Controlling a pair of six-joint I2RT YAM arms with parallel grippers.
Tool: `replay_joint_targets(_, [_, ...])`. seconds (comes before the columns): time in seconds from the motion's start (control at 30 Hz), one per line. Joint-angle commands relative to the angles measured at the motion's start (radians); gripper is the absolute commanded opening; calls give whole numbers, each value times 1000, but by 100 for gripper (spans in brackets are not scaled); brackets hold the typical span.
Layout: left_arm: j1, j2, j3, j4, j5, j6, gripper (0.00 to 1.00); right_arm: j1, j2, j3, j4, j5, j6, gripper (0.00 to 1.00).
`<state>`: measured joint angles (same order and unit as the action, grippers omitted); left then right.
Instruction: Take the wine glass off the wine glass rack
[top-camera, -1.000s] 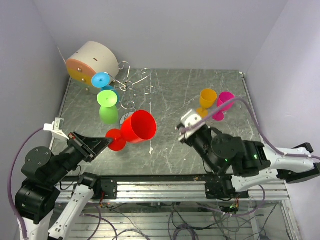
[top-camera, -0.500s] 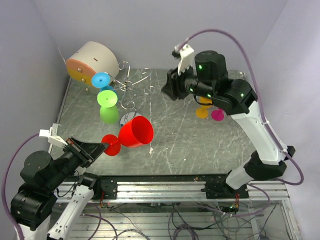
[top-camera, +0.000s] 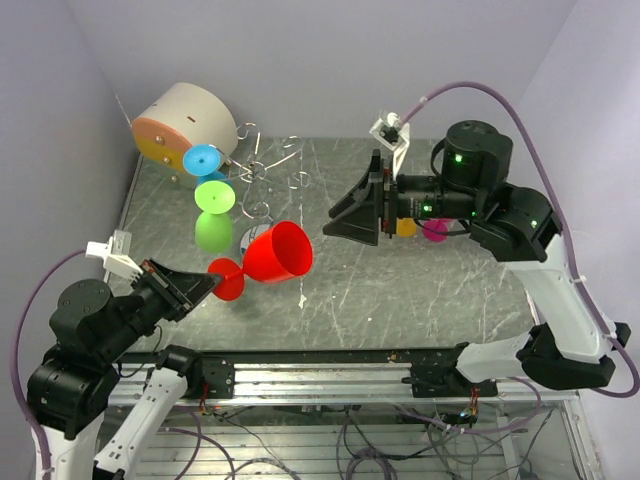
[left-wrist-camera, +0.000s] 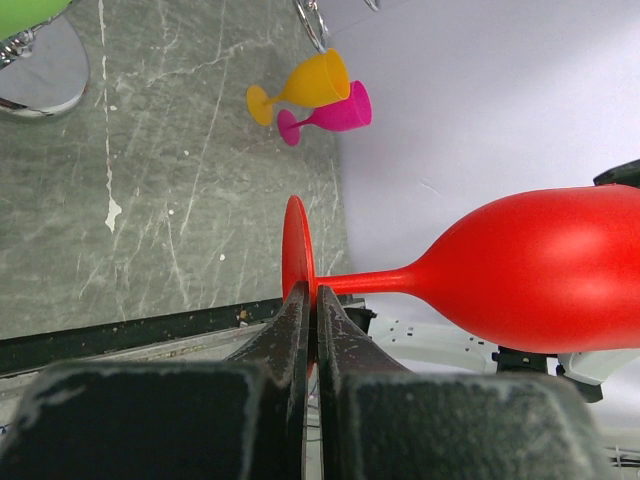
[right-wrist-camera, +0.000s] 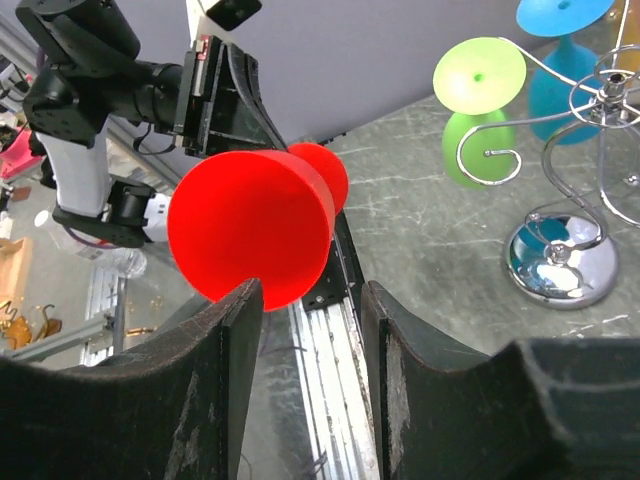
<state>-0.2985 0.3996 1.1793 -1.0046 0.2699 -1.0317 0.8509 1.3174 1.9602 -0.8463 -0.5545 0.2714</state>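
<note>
Left wrist view: the red wine glass (left-wrist-camera: 540, 265) is held on its side, its foot pinched between the closed fingers of the left gripper (left-wrist-camera: 312, 300), in front of the wine glass rack (top-camera: 258, 185) and clear of it. Right of the rack, the right gripper (right-wrist-camera: 310, 292) is seen with its jaws apart, pointed at the red bowl. A green glass (top-camera: 214, 196) and a blue glass (top-camera: 202, 159) are hung on the rack's hooks.

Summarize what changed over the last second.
The right hand swung up from beside the orange glass and pink glass, turned left toward the red glass and opened. The left hand stays shut on the red glass's foot, barely shifted. The green glass and blue glass still hang on the rack.
</note>
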Motion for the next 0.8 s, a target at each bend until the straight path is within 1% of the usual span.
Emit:
replay_joint_targets(0.0, [-3, 35, 9, 73, 27, 27, 7, 3, 49, -18, 33, -38, 26, 43])
replay_joint_targets(0.23, [-4, 75, 32, 83, 38, 48, 7, 25, 90, 5, 41, -13, 31, 41])
replay_joint_targets(0.43, [-4, 77, 19, 105, 50, 41, 7, 81, 121, 9, 37, 45, 29, 40])
replay_joint_targets(0.5, [-4, 77, 17, 107, 52, 38, 7, 99, 131, 12, 30, 68, 27, 35])
replay_joint_targets(0.53, [-4, 77, 19, 108, 54, 38, 7, 107, 135, 14, 28, 77, 27, 29])
replay_joint_targets(0.63, [-4, 79, 24, 101, 53, 42, 7, 120, 143, 26, 18, 106, 30, 5])
replay_joint_targets(0.67, [-4, 80, 27, 95, 50, 43, 7, 120, 143, 34, 11, 130, 32, 0])
replay_joint_targets(0.73, [-4, 82, 33, 73, 39, 49, 16, 120, 139, 60, -11, 192, 25, 0])
replay_joint_targets(0.77, [-3, 83, 35, 60, 34, 50, 24, 120, 133, 75, -24, 229, 17, 0])
